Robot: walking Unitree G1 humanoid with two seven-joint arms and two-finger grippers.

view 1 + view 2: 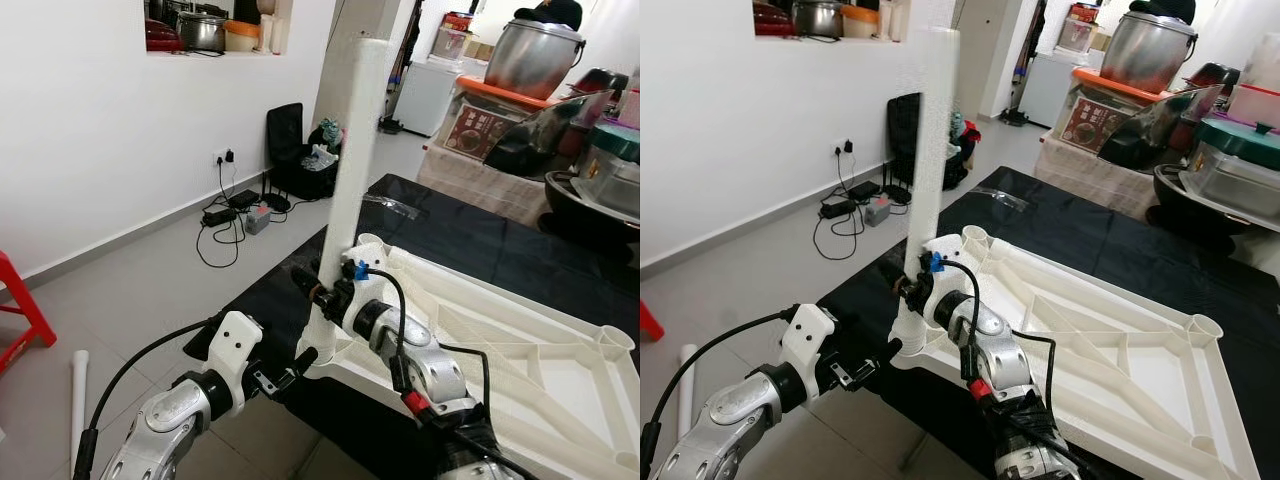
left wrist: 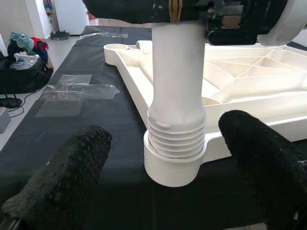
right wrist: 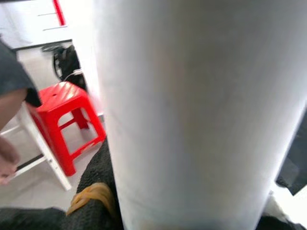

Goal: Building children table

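One white leg (image 1: 355,150) is stood upright in a corner socket of the upturned tabletop (image 1: 1120,350), threads exposed, clamped by the right end effector (image 1: 325,290). The left end effector (image 2: 163,177) is spread beside the socket. Other corner sockets remain unfilled.

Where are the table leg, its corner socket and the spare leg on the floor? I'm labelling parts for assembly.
table leg (image 1: 352,150), left eye view, mid shaft.
corner socket (image 2: 169,168), left wrist view, front of the collar.
spare leg (image 1: 79,395), left eye view, middle of the tube.
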